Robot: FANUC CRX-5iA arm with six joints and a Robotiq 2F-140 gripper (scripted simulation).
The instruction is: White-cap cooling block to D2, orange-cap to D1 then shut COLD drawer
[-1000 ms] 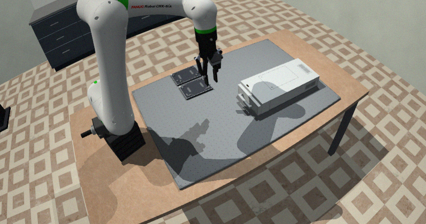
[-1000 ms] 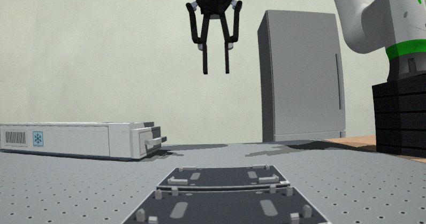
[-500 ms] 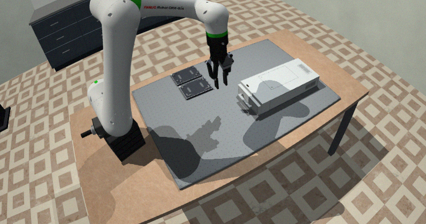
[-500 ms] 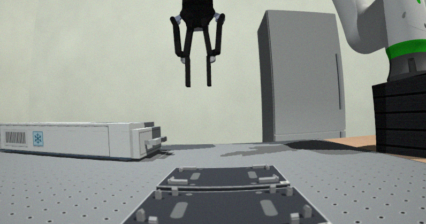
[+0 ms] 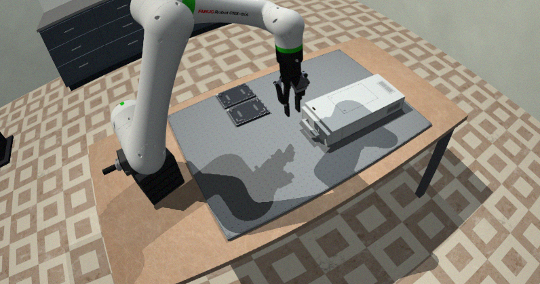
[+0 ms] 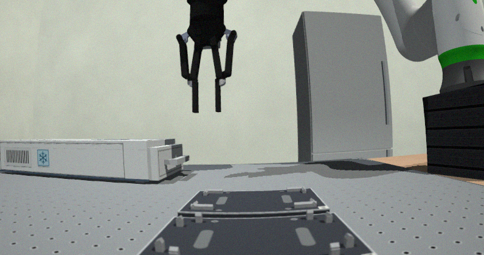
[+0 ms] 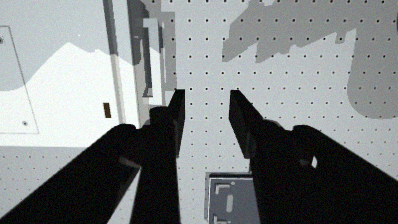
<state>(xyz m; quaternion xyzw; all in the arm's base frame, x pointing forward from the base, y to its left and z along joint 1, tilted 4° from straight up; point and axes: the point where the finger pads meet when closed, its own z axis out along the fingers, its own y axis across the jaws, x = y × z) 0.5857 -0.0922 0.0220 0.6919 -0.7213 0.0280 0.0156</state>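
Observation:
The white cooler COLD (image 5: 355, 110) (image 6: 84, 160) (image 7: 60, 110) has a snowflake label. Its drawer front with a bar handle (image 5: 310, 128) (image 6: 175, 160) (image 7: 155, 60) sits up against the body; the drawer looks shut. A small lamp (image 5: 313, 108) (image 7: 107, 110) on top looks dark brown, unlit. No cooling block, tube or cap is visible. Slot D1 (image 5: 248, 111) (image 6: 253, 200) (image 7: 242, 200) and slot D2 (image 5: 237, 95) (image 6: 253, 234) are dark plates with light locators, both empty. My gripper (image 5: 292, 113) (image 6: 207, 111) (image 7: 207, 104) is partly open and empty, pointing down, above the deck beside the handle.
The grey perforated deck (image 5: 234, 142) (image 6: 84, 212) (image 7: 210, 55) lies on a wooden table (image 5: 128, 229). The arm's black base (image 5: 155, 184) (image 6: 453, 134) stands at the table's end. A grey fridge (image 6: 345, 83) stands behind, off the table.

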